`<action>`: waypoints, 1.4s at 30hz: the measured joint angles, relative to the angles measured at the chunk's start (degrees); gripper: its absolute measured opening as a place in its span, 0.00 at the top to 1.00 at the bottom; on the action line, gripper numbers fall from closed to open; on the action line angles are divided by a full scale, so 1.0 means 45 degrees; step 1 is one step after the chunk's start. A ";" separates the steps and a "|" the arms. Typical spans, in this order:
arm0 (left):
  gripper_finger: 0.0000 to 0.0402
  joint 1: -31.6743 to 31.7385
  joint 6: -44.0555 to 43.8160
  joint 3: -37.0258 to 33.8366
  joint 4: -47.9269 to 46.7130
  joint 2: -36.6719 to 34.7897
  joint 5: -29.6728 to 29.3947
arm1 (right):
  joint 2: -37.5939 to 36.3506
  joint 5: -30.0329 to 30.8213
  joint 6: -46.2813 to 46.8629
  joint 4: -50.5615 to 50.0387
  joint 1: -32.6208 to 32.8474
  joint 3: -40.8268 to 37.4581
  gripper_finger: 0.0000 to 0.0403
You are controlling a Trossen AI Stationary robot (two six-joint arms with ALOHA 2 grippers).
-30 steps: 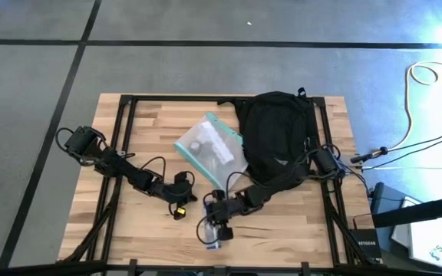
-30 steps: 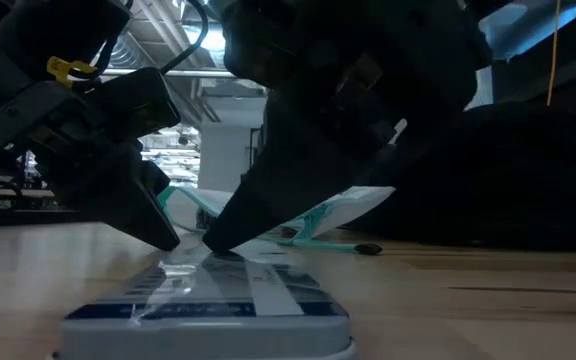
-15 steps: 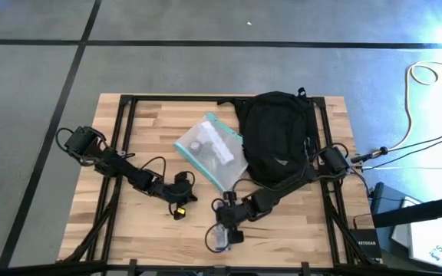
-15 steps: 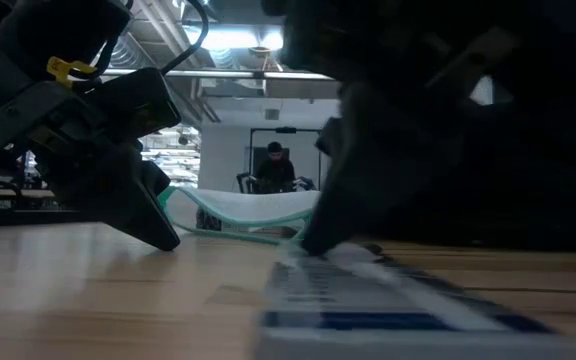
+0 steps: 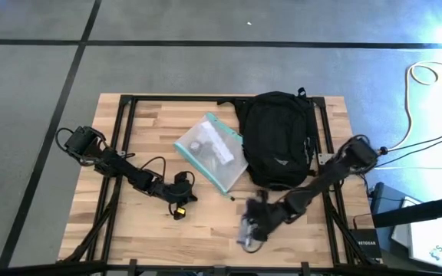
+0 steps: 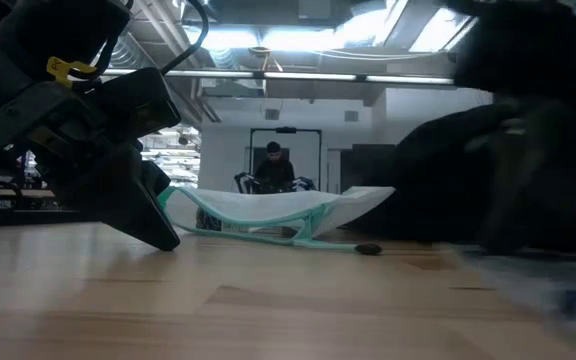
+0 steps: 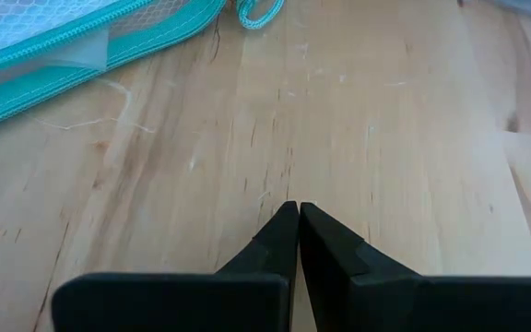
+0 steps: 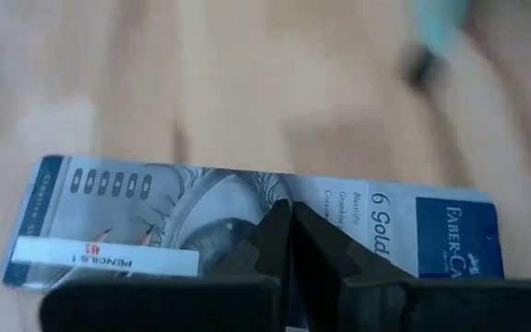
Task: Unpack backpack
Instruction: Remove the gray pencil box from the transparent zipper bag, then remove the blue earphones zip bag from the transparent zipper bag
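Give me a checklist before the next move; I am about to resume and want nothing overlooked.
1. Left jaws shut, low over bare table near the pouch: ok.
2. Right jaws shut over the tin: ok; whether they touch it: cannot tell.
3. Tin out of the backpack, lying near the table's front edge: ok.
4. Pouch out, flat beside the backpack: ok.
5. Backpack emptied: cannot tell, its inside does not show.
6. Person in the room behind, well away from the table: ok.
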 joint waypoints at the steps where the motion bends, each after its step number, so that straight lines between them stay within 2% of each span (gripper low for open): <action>1: 1.00 0.0000 0.0024 0.0000 0.0004 0.0000 -0.0010 | -0.0362 0.0334 0.0564 -0.0047 0.0237 -0.0422 1.00; 6: 1.00 -0.0005 0.0099 0.0000 0.0010 0.0000 -0.0134 | -0.1856 0.1837 0.3912 -0.1091 0.1295 -0.2129 1.00; 11: 1.00 -0.0005 0.0099 0.0000 0.0010 0.0000 -0.0159 | -0.2466 0.2279 0.7615 -0.3666 0.2156 -0.2453 1.00; 17: 1.00 -0.0005 0.0096 0.0000 0.0015 0.0000 -0.0193 | -0.2961 0.2279 0.8382 -0.4251 0.2817 -0.2286 1.00; 22: 1.00 -0.0005 0.0099 0.0000 0.0015 0.0000 -0.0203 | -0.3028 0.2267 0.7338 -0.4037 0.2994 -0.0887 1.00; 25: 1.00 0.0015 0.0105 0.0000 0.0019 0.0000 -0.0208 | -0.3033 0.2471 0.5885 -0.3316 0.2675 0.0147 1.00; 29: 1.00 0.0024 0.0284 0.0000 0.0051 0.0000 -0.0220 | -0.2967 0.2959 0.2815 -0.2256 0.1658 0.1098 1.00; 34: 1.00 0.0000 0.0289 0.0000 0.0053 0.0000 -0.0247 | -0.2438 0.3133 -0.0863 -0.1156 -0.0418 0.1457 1.00; 36: 1.00 0.0000 0.0333 0.0000 0.0054 0.0000 -0.0251 | -0.2018 0.2606 -0.1944 -0.0515 -0.1356 0.1457 0.98; 38: 1.00 0.0000 0.0433 0.0000 0.0034 0.0000 -0.0250 | -0.1439 0.1513 -0.2970 0.0452 -0.2312 0.1457 0.95; 40: 1.00 0.0000 0.0560 0.0000 -0.0004 0.0000 -0.0248 | -0.0740 -0.0126 -0.3987 0.1639 -0.3200 0.1602 0.89; 42: 1.00 -0.0006 0.1114 0.0000 -0.0015 0.0000 -0.0241 | 0.0080 -0.0783 -0.5109 0.2448 -0.3772 0.2180 0.81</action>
